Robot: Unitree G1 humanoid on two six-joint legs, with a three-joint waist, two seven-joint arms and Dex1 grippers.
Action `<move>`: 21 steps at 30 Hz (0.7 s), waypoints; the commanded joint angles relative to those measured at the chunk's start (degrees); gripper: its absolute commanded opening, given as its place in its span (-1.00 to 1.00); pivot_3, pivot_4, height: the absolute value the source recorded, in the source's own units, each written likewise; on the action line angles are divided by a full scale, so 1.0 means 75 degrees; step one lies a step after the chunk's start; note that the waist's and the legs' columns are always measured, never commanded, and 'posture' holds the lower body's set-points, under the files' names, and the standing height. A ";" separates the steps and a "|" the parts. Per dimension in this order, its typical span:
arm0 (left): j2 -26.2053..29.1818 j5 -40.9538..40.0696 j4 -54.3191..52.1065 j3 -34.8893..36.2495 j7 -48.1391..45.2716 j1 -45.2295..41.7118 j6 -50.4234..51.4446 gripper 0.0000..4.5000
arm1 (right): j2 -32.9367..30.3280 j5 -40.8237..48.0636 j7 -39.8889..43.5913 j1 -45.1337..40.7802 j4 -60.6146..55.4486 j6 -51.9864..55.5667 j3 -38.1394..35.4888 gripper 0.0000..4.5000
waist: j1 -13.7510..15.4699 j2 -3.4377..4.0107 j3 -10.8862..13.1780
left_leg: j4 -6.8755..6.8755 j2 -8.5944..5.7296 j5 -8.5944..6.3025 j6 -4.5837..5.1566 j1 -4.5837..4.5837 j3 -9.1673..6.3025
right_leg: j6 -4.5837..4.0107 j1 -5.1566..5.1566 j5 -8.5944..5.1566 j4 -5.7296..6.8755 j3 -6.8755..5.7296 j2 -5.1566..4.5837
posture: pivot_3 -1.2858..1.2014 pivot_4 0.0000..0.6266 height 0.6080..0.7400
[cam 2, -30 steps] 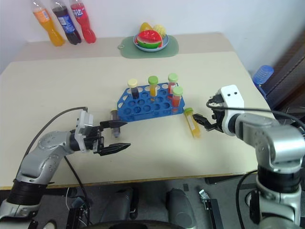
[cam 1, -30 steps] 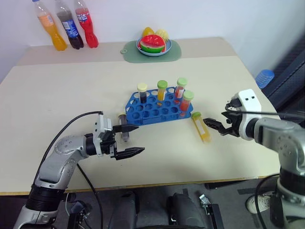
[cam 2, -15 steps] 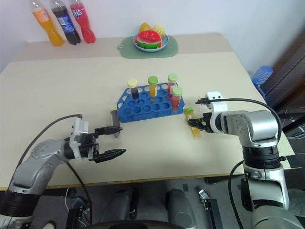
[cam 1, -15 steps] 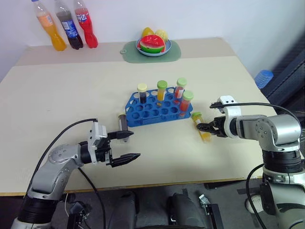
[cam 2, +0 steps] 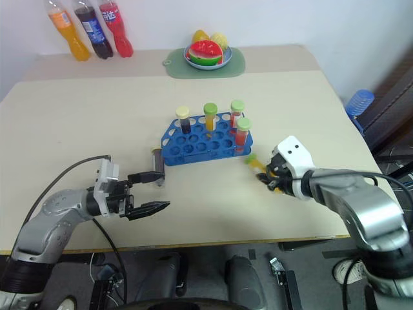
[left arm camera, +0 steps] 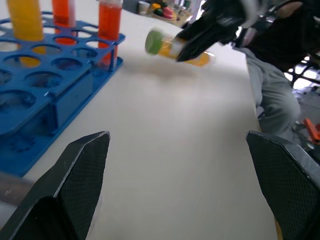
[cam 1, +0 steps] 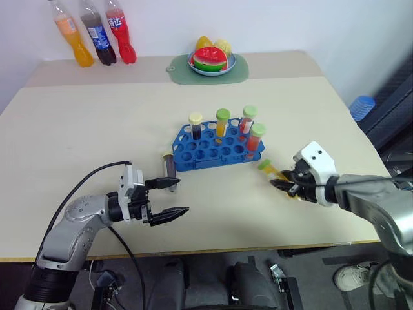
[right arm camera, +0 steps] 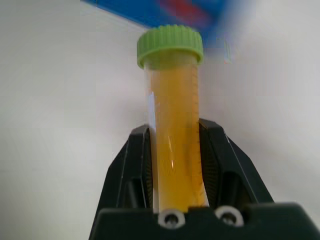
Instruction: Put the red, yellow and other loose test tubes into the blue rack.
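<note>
The blue rack [cam 1: 216, 147] stands mid-table with several capped tubes upright in it. A yellow-orange test tube with a green cap [right arm camera: 172, 100] sits between the fingers of my right gripper [cam 1: 285, 183], which is shut on it just right of the rack. In the left wrist view this tube [left arm camera: 175, 47] hangs tilted, slightly above the table. A dark brown loose test tube [cam 1: 168, 169] lies flat by the rack's left end. My left gripper [cam 1: 173, 197] stands open and empty just in front of that tube, pointing right.
Three soda bottles [cam 1: 97, 39] stand at the back left. A green mat with a fruit plate [cam 1: 210, 64] lies at the back centre. A blue-capped container [cam 1: 361, 106] shows beyond the table's right edge. Bare tabletop stretches in front of the rack.
My right gripper has shut on the yellow-orange tube and rolled, drawing it back toward me off the table. The left gripper stays open and still.
</note>
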 commanded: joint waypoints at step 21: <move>-0.0772 -0.0053 0.0432 0.0517 0.0717 -0.0013 -0.0471 1.00 | 0.5759 -0.3243 -0.2142 -0.2009 0.6547 -1.0031 0.1368 -0.64 | -0.0060 -0.0009 -0.0002 | 0.0005 0.0012 0.0006 -0.0010 0.0006 0.0009 | -0.0009 -0.0006 0.0017 0.0009 0.0010 0.0015 | 0.03 -0.52 1.00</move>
